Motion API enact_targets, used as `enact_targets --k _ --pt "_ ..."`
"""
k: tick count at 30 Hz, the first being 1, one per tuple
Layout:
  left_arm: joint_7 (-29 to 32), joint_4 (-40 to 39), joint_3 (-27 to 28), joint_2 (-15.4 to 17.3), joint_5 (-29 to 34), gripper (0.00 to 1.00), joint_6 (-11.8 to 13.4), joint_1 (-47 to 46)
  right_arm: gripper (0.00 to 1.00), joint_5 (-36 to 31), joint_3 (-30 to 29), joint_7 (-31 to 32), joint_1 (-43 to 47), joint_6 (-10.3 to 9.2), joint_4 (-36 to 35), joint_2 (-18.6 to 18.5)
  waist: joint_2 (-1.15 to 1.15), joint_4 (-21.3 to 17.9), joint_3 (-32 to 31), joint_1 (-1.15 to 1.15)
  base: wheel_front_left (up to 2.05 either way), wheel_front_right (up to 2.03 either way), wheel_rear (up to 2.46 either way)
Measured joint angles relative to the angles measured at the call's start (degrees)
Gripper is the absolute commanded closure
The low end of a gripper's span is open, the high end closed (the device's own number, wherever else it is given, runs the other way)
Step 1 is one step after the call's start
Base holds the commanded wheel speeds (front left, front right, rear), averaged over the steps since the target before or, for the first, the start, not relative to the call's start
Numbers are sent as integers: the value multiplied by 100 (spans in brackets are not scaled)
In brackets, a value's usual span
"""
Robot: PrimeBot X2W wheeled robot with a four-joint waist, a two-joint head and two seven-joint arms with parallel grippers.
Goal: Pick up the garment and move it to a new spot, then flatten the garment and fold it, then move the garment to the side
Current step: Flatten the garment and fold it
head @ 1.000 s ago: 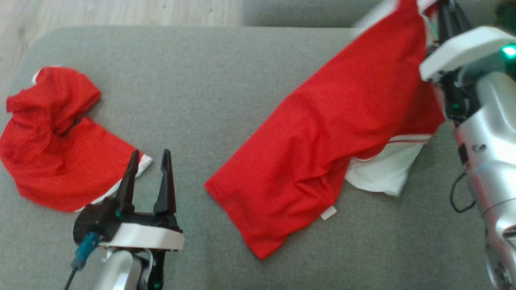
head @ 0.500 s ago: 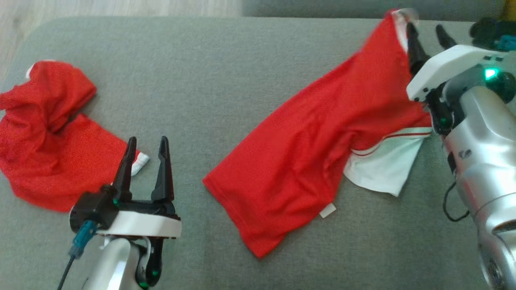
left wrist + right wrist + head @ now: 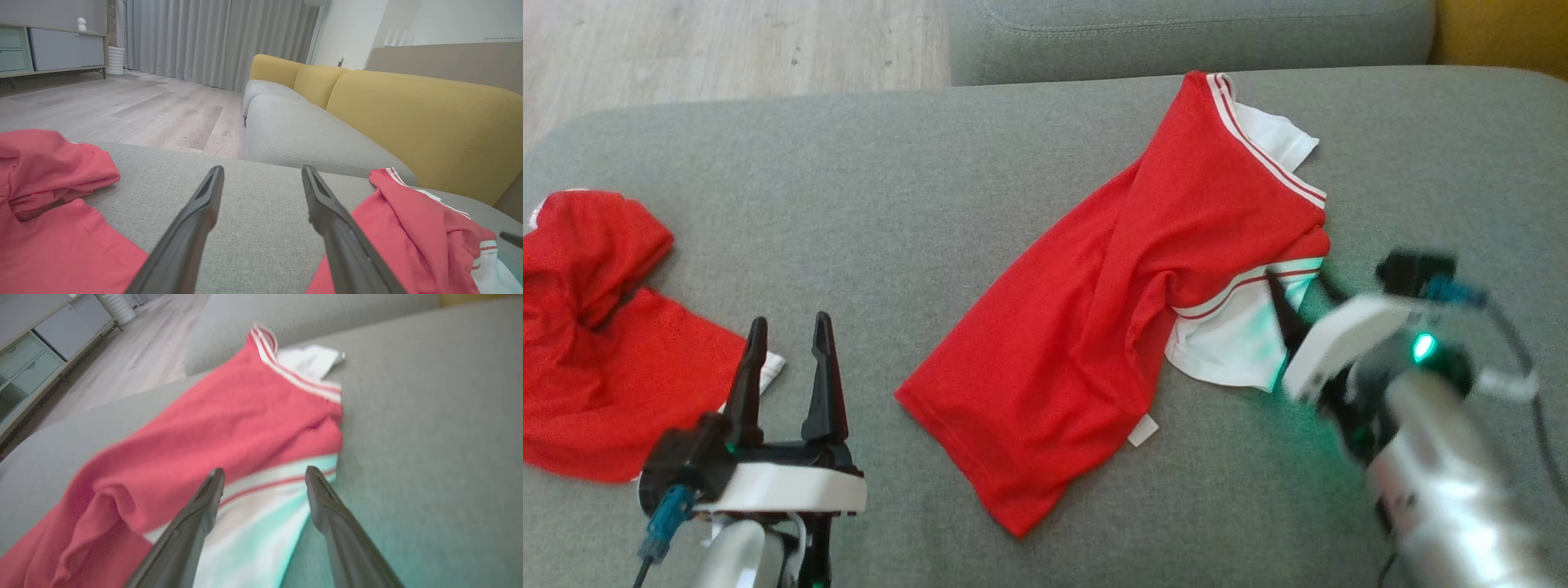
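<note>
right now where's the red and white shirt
Head view: the red and white shirt lies diagonally on the grey cushion, right of centre, white sleeve by the right hand.

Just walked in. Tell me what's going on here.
A two-armed robot is working on a red garment that lies rumpled and unfolded across a grey sofa cushion. Its right gripper is open by the garment's white part, holding nothing. The left gripper is open and empty too, beside a second red garment at the cushion's left end.
</note>
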Motion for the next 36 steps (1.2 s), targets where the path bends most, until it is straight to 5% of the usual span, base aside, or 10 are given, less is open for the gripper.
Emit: enact_targets --k 4,17,18,19,27,36 --pt "0 -34 2 2 0 0 4 -2 0 -170 -208 215 626 0 -276 270 0 -3 8 1 0 0 0" --pt "0 -32 -127 1 0 0 -1 -7 0 -2228 -1440 1304 1009 1 -846 475 0 180 73 1 0 0 0" --pt "0 -32 -143 -1 0 0 -1 -7 43 -2230 -1390 1397 1051 1 -947 474 0 185 76 1 0 0 0" --pt "0 -29 -148 -3 0 0 -1 -7 100 -2163 -1318 1470 1097 0 -1056 474 0 188 79 1 0 0 0" --pt "0 -26 -132 0 -2 0 37 -8 100 -2003 -937 1778 1439 1 -1713 510 0 32 89 1 0 0 0" --pt "0 -64 -51 5 -2 0 80 -5 100 -2641 -1954 2257 2244 1 -3017 541 0 -190 32 1 0 0 0"
